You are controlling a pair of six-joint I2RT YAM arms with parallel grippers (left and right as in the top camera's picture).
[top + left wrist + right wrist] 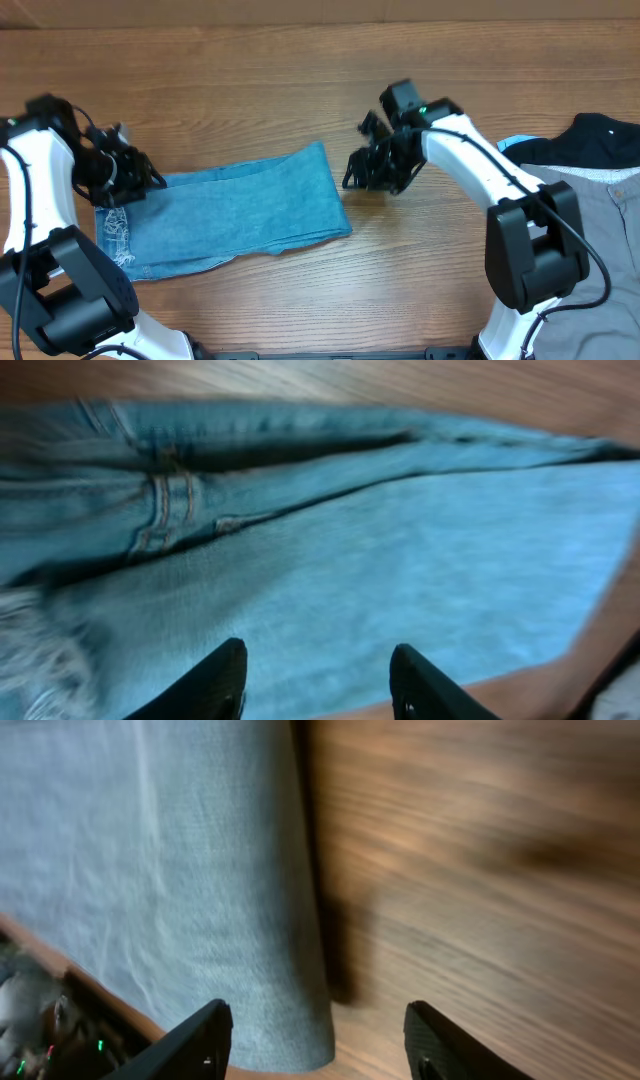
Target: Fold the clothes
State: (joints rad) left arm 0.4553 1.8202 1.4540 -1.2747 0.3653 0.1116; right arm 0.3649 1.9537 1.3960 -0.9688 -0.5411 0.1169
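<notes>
The jeans (240, 205) lie folded on the table (300, 80), left of the middle. Their long axis goes from left to right and is a little tilted: the right end sits higher in the overhead view, and the left end sits lower. A frayed patch is near the left end, and the right end is a smooth folded edge.

The left pincer (125, 178) is over the upper left corner of the jeans. In the left wrist view its two fingers (215, 682) stand wide apart with nothing between them, and the denim with its orange seams (160, 510) fills the picture under them.

The right pincer (365, 170) is over bare wood, just beside the right end of the jeans. In the right wrist view its fingers (192, 1042) are also wide apart and hold nothing, and the edge of the cloth (200, 870) lies to the left.

At the right edge of the table, well apart from the jeans, a black garment (600, 140) lies next to a grey garment (595, 225).
</notes>
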